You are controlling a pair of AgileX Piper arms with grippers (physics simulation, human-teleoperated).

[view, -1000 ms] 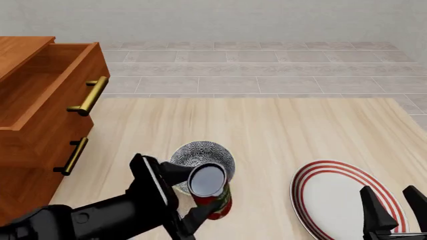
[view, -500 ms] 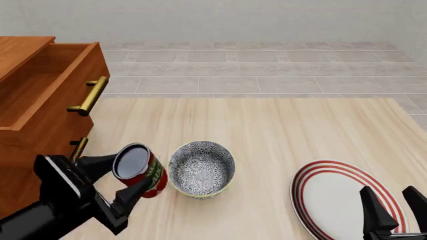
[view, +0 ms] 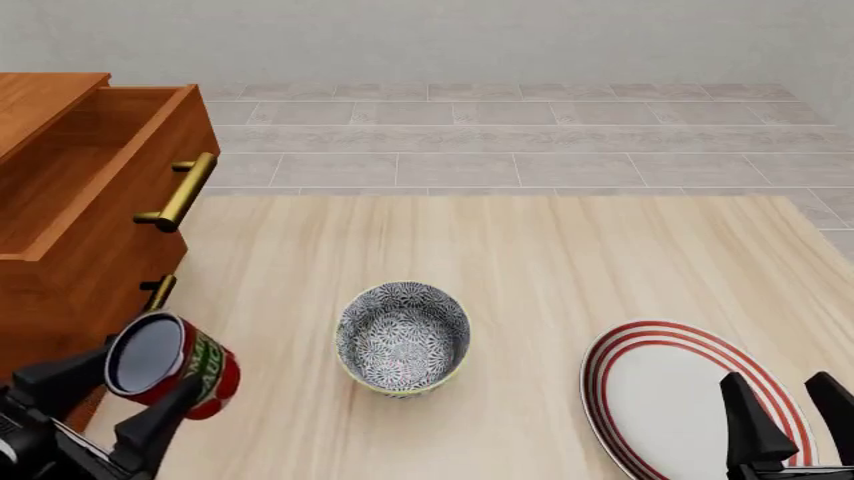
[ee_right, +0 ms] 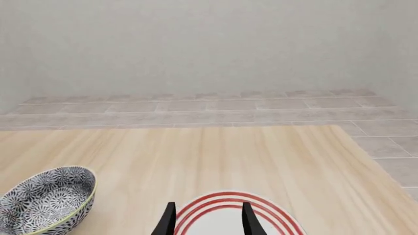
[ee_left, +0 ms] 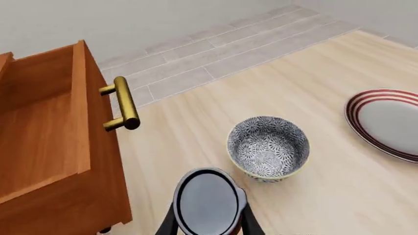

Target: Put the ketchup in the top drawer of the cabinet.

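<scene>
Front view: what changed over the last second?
The left pincer, shut on the ketchup, carried it leftward from in front of the bowl to just before the cabinet, below the open top drawer. Nothing was released. The bowl, the striped plate, the drawer and the right pincer stayed put.

The light is bright, even and soft in all three views — no glare anywhere. Only faint shadows lie on the table [view: 561, 260]. Everything is sharp to the frame edges, without blur or distortion.
</scene>
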